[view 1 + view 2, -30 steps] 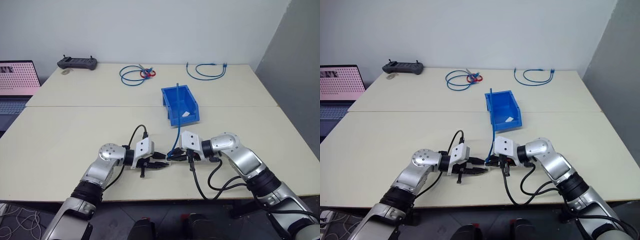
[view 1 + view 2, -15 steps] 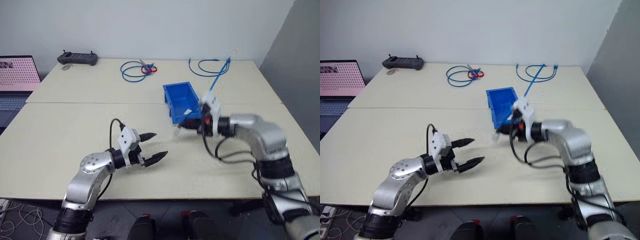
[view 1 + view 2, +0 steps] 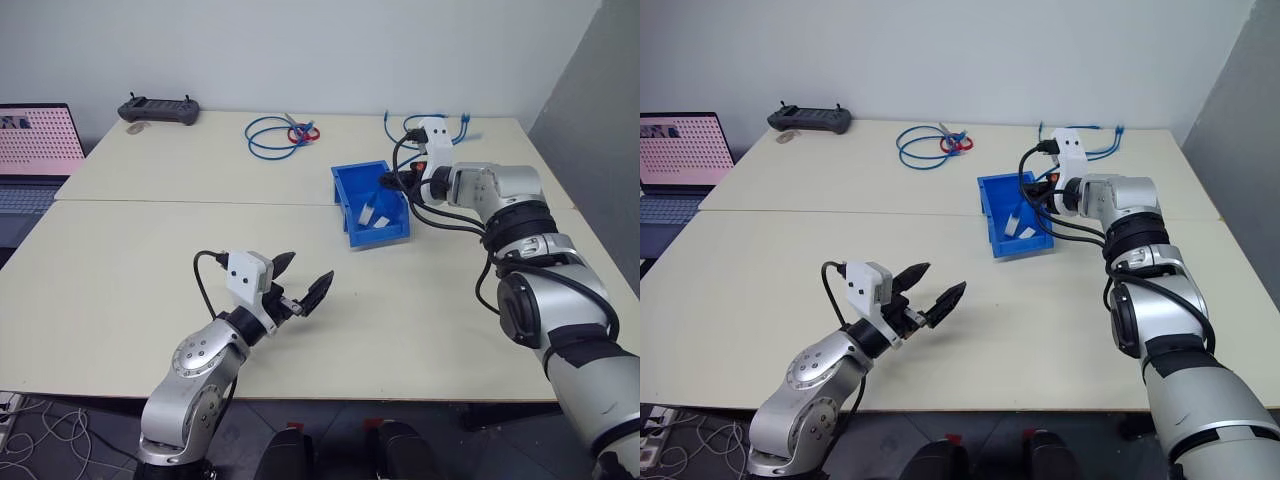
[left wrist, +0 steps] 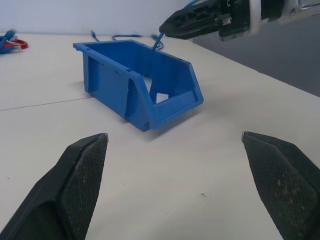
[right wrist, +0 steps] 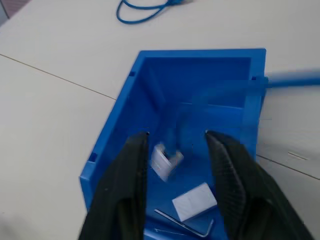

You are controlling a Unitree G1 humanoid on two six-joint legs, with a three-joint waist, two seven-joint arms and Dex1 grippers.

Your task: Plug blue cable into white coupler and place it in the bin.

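blue cable (image 5: pixel 172 137): with white coupler (image 5: pixel 165 161) inside bin (image 3: pixel 345 200), between right gripper (image 5: pixel 175 145) fingers, just released
right gripper: parted, empty
left gripper (image 3: pixel 300 285): wide, empty, well apart
count: one bin, one coupler

Far back beyond the left pincer (image 3: pixel 305 272), a black controller (image 3: pixel 158 108) sits at the table's (image 3: pixel 130 250) rear edge, a small tan object (image 3: pixel 133 128) just beside it. Off to that pincer's left, an open laptop (image 3: pixel 35 150) shows a pink dotted screen. Between the two pincers and further back lies a coiled blue cable with a red piece (image 3: pixel 280 135). Beyond the right pincer (image 5: pixel 175 137), a looped blue cable (image 5: pixel 145 11) rests near the table's far edge. Right under it: a white card (image 5: pixel 195 201) and a metal hex key (image 5: pixel 182 225).
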